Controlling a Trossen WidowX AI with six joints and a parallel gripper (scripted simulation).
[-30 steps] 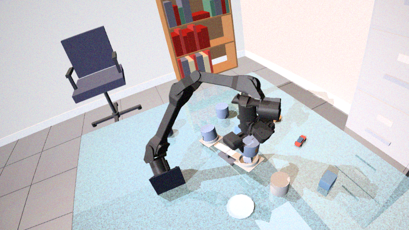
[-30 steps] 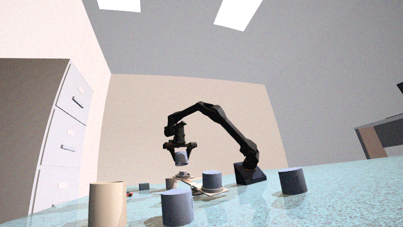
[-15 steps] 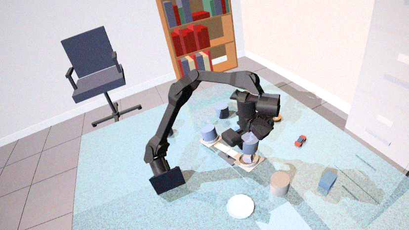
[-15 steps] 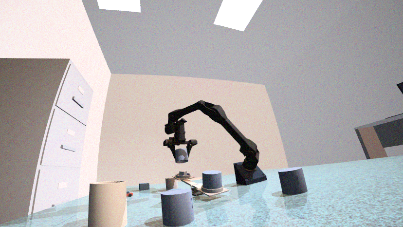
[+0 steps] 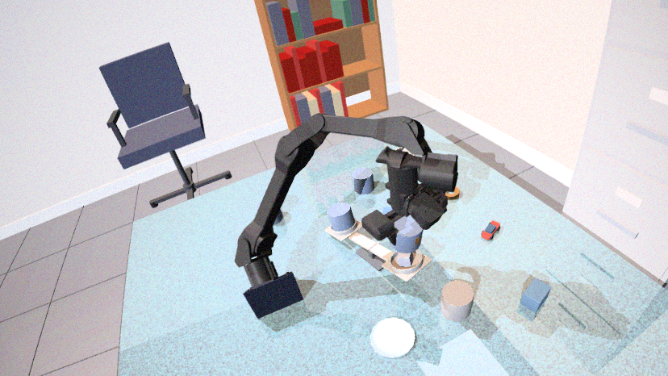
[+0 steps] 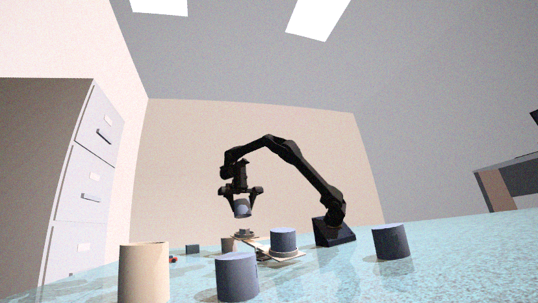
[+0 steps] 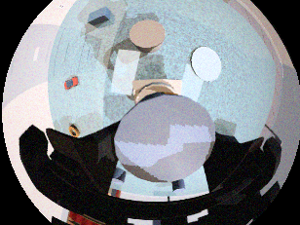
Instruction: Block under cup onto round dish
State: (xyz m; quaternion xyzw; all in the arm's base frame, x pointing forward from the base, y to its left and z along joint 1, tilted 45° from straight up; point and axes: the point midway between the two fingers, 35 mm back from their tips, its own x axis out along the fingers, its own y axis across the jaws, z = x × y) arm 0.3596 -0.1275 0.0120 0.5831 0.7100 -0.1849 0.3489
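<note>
My gripper (image 5: 408,237) (image 6: 242,208) (image 7: 165,137) is shut on a blue-grey cup, which hangs slightly tilted above one end of the balance (image 5: 369,244) (image 6: 251,244). A small grey block (image 5: 404,259) (image 6: 244,230) sits uncovered inside the ring on that end, below the held cup, with a gap between them. In the wrist view the held cup hides the block. The other cup (image 5: 341,218) (image 6: 282,239) stands upright on the opposite end. The white round dish (image 5: 392,336) (image 7: 206,63) lies apart from the balance, with nothing on it.
A beige cylinder (image 5: 457,301) (image 7: 147,34) stands between the balance's block end and a blue box (image 5: 536,294) (image 7: 99,17). A red toy car (image 5: 490,230) (image 7: 71,83) and an orange ring (image 5: 452,195) (image 7: 74,131) lie to one side. A blue-grey cylinder (image 5: 363,181) stands behind the balance.
</note>
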